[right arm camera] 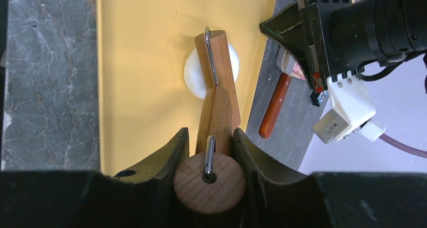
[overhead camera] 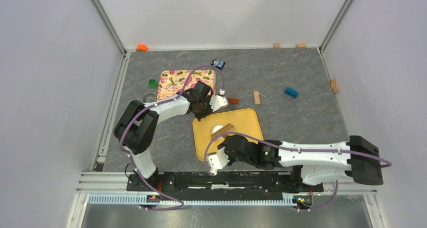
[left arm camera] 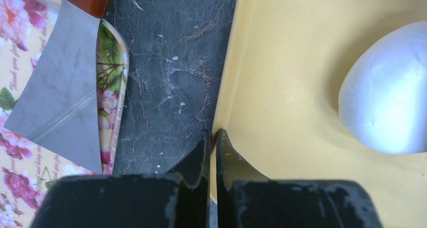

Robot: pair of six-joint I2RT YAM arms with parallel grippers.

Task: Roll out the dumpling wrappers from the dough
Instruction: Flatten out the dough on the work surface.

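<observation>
your right end effector point(right arm camera: 210, 137) is clamped on the handle of the small wooden rolling pin point(right arm camera: 217, 62). its roller lies across the top of the dough point(right arm camera: 193, 72). the dough sits as a smooth white ball toward the far end of the yellow board point(right arm camera: 141, 47). it looks barely flattened, so i judge the rolling is only starting, and no dumpling wrappers show yet.

to do this step well, bear down through the roller before you push, so the ball squashes rather than skids on the smooth board. work in short strokes out and back along the board, with the roller level so the patch thins evenly. the dough looks soft and may cling to the wood, so lift off gently at the end of a stroke. mind the board's raised rim and your left arm, which hangs close beside it.

your left end effector point(left arm camera: 212, 137) is closed on the rim of the yellow board, on the side facing the floral tray point(left arm camera: 113, 87). this would help steady the board.

the yellow board carries only the dough and the roller. a strip of grey tabletop point(left arm camera: 171, 87) separates it from the floral tray. a scraper point(left arm camera: 58, 102) lies with its blade over that tray's corner, its reddish handle pointing off it. in the top view a clear cup point(overhead camera: 149, 97) stands just left of the floral tray. its contents are too small to make out.
</observation>
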